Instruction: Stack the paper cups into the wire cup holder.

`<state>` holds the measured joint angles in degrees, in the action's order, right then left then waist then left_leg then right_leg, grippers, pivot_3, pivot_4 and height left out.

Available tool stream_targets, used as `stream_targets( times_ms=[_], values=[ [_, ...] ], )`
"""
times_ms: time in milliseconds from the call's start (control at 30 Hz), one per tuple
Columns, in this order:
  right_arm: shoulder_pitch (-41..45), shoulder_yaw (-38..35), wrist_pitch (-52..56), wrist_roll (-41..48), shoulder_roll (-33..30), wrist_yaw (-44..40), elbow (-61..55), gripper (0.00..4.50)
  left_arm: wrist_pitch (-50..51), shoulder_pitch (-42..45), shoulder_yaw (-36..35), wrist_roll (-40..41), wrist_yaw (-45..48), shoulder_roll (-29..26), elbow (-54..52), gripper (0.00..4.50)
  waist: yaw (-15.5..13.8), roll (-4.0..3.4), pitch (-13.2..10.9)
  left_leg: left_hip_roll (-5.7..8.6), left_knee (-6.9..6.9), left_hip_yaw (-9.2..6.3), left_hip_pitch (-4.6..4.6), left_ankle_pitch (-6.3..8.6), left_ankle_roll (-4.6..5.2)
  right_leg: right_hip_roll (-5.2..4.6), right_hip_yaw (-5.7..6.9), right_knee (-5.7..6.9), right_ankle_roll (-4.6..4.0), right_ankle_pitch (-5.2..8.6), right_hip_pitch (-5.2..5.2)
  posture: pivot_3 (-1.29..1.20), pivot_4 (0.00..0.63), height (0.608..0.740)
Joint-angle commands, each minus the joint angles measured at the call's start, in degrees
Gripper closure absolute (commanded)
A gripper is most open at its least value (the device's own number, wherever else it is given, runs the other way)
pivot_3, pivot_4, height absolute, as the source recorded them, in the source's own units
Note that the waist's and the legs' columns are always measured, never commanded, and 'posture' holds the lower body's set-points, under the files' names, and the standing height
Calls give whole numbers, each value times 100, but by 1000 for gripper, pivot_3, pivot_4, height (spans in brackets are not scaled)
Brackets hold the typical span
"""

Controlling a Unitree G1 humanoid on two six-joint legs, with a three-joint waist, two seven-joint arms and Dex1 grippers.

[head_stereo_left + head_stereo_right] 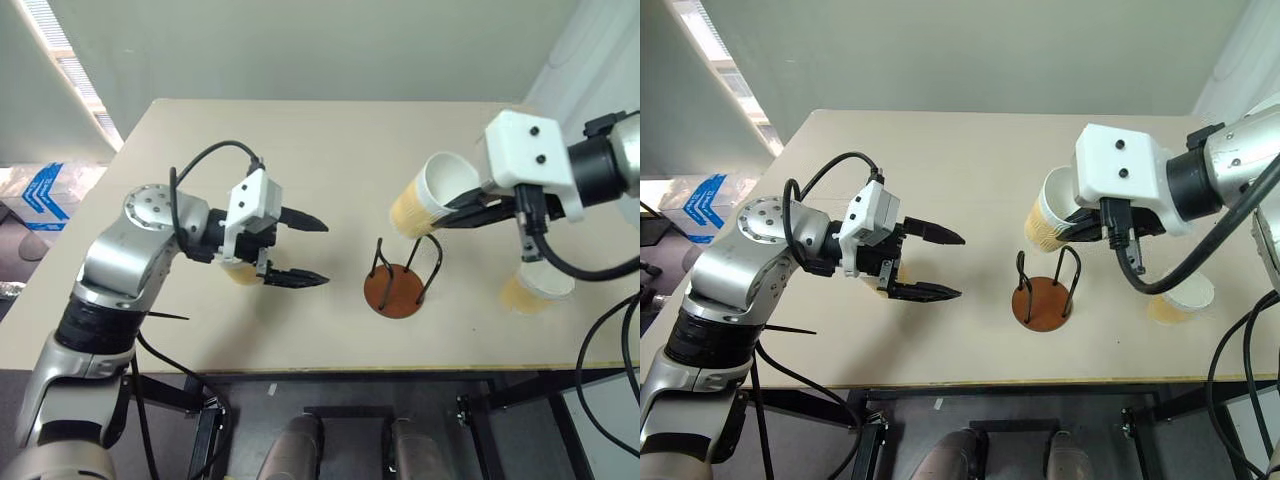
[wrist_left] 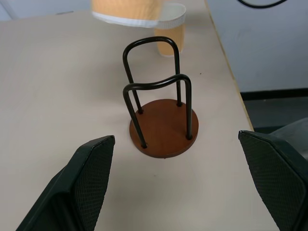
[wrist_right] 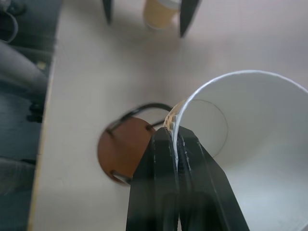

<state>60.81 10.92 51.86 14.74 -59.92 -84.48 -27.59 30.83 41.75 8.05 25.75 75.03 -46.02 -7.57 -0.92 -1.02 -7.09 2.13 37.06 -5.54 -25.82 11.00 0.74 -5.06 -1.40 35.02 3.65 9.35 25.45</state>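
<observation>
Above wire cup holder (image 1: 398, 281) at table (image 1: 300, 150) centre, right tool (image 3: 177, 139) pinched cup (image 1: 430, 195) rim, cup tilted. Left tool (image 1: 300, 250) spread, empty. Needed: upright cup, centre btwn loops, lower gently.

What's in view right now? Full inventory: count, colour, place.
paper cups: three, tan-yellow with white rims; one tilted, pinched by its rim above the holder; one on the table at the robot's right; one on the table behind the left fingers.
wire cup holder: one, reddish-brown disc, black wire loops; table centre, empty.
table: one, beige.
left gripper: black fingers open, holding nothing, left of the holder.
right gripper: black fingers shut on the raised cup's rim.
</observation>
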Motion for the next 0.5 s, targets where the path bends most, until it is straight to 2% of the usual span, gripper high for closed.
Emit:
stream_targets(
  times_ms=[33,300,500],
  values=[
    [22,162,-191,-19,-84,120,-11,4475,-133,190,-33,-46,76,8,27,0,0,0,0,0,0,-1,0,-4,1,0,0,0,-4,-3,0,0,150,740],
    [-390,561,-1137,-445,-278,103,308,4475,-74,158,-131,-68,-17,24,-19,0,1,1,0,2,-1,-3,-4,-8,8,-1,0,-5,-1,-5,1,0,150,740],
    [-494,700,-1353,-476,-176,84,332,4475,-60,90,-175,-61,-84,-19,-75,0,3,1,1,1,-2,-2,-5,-6,7,0,3,-4,20,-5,2,0,150,740]
  ],
)
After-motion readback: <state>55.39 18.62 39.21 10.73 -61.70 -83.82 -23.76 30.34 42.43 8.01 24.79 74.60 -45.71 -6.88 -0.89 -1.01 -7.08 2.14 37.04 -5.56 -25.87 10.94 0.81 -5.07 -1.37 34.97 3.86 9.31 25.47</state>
